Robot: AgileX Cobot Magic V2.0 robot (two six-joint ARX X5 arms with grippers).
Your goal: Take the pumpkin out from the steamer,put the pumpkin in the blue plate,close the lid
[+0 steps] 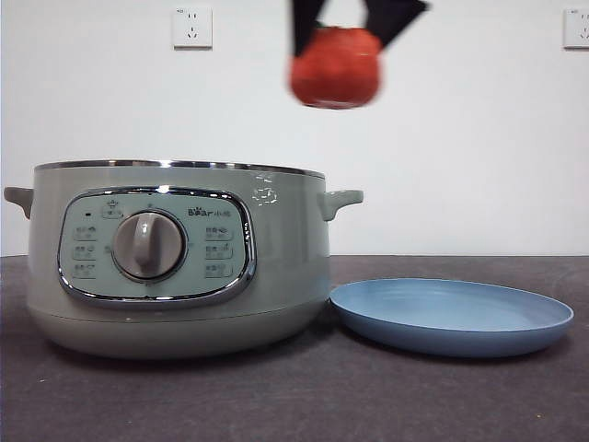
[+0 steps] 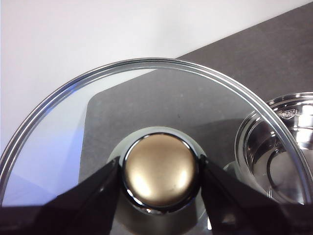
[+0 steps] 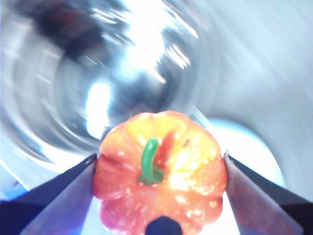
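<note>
While right gripper point(image 1: 342, 23) clamps pumpkin point(image 1: 336, 66) aloft, blue plate point(image 1: 451, 316) lies at 5 o'clock; left gripper point(image 2: 160, 178) pinches lid point(image 2: 146, 105) knob.

Front view: bright, even light; pumpkin point(image 1: 335, 66) motion-blurred. Right wrist view: smeared, overexposed, steamer point(image 3: 98, 78) interior barely legible, perhaps glare. Lid point(image 2: 146, 122) sharp, reflective.

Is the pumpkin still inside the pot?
No, it's out. The right hand holds the pumpkin in the air, high above the pot and near the blue plate.
</note>
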